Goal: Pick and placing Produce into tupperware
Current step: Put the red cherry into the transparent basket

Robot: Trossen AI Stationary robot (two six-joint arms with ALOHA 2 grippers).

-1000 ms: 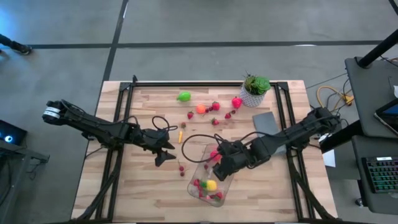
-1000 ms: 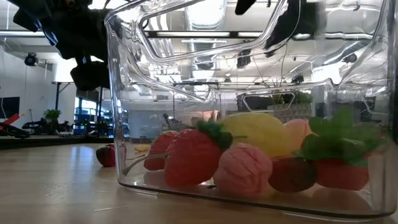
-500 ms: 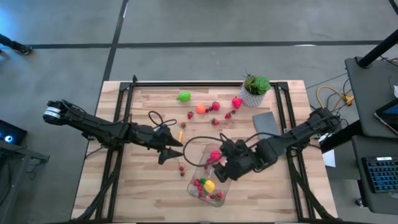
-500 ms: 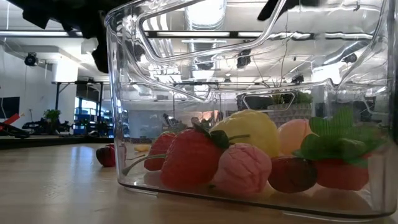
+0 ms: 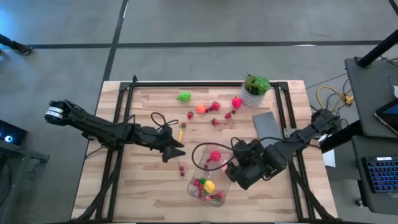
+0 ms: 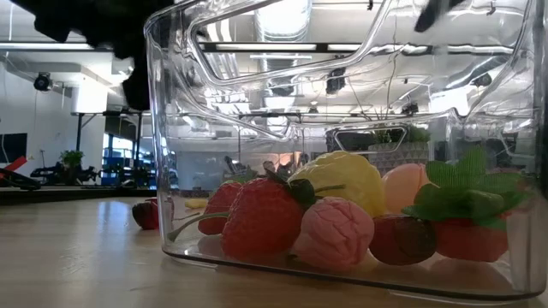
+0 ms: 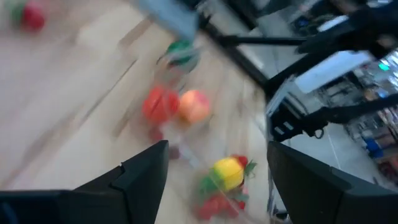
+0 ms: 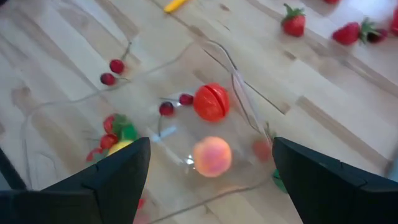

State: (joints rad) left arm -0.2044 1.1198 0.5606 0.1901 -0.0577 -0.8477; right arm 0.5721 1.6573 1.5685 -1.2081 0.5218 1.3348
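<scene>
The clear tupperware (image 5: 194, 173) stands on the table's near middle and fills the low view (image 6: 171, 128). Inside lie a strawberry (image 6: 261, 218), a yellow piece (image 6: 342, 175), a pink berry (image 6: 334, 233), a red piece (image 8: 211, 102) and a peach-coloured one (image 8: 211, 157). Loose produce lies toward the far side: a green piece (image 5: 184, 96), an orange one (image 5: 200, 109) and strawberries (image 5: 215, 106). Two cherries (image 5: 181, 168) lie left of the container. My left gripper (image 5: 175, 149) hovers open at the container's left far corner. My right gripper (image 5: 239, 172) is open beside its right wall.
A leafy plant in a white pot (image 5: 255, 90) stands at the far right, with a flat grey slab (image 5: 264, 122) just nearer. A small orange stick (image 5: 181, 135) lies by the left gripper. Black cables loop over the wood near both grippers.
My right gripper has risen a little and moved slightly to the right, and a pink-red piece stays in the container's far end. My left gripper has moved right, toward the container. The pieces inside have shifted slightly.
</scene>
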